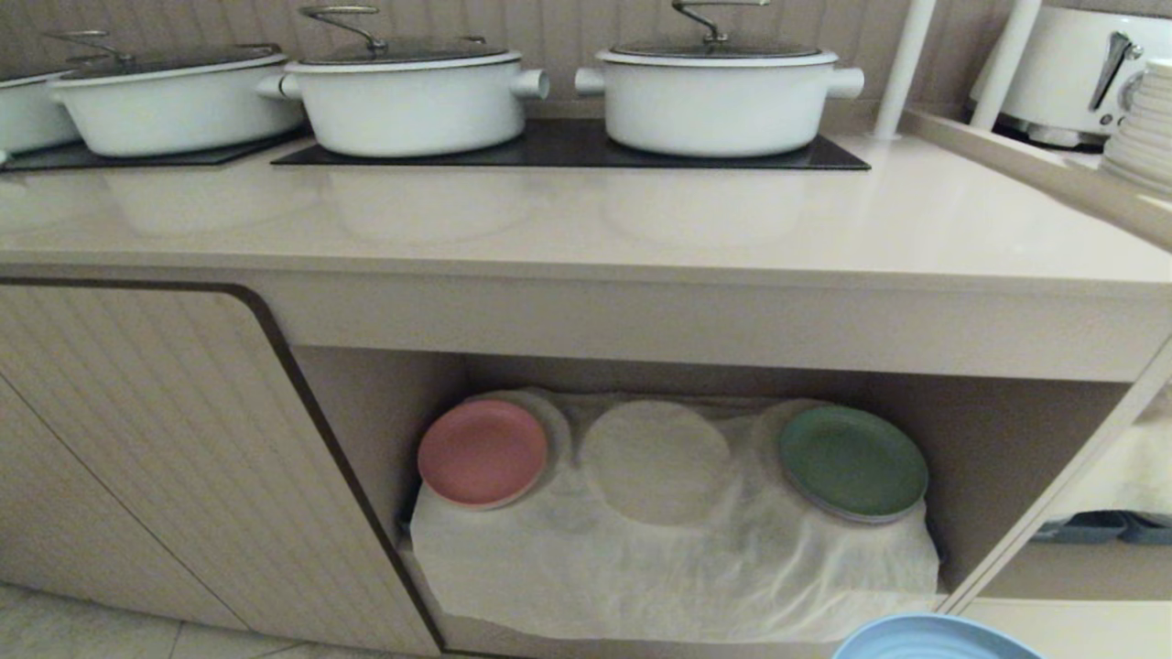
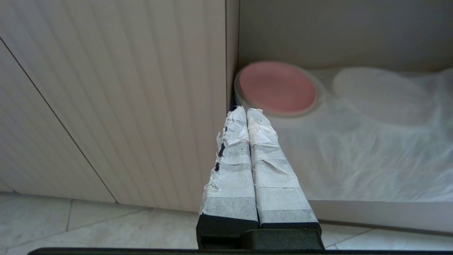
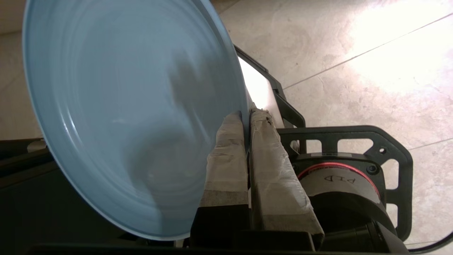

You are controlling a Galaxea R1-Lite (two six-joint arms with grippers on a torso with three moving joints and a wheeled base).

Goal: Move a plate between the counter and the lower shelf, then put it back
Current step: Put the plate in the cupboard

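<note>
Plate [image 3: 124, 117] smooth, satin; counter [image 1: 586, 220] glossy; lower shelf [image 1: 998, 458] cloth [image 1: 678, 558] wrinkled; pots [image 1: 412, 101] glossy enamel.

head faces lower shelf [image 1: 678, 549], wrists close

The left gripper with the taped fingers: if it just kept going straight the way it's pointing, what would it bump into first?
Probably the pink plate on the white cloth in the lower shelf, or the cabinet door edge beside it. The shut left gripper points right at that corner; depth is unclear.

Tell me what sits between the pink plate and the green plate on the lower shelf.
A bare round hump of the white cloth, between pink plate and green plate; head view.
</note>
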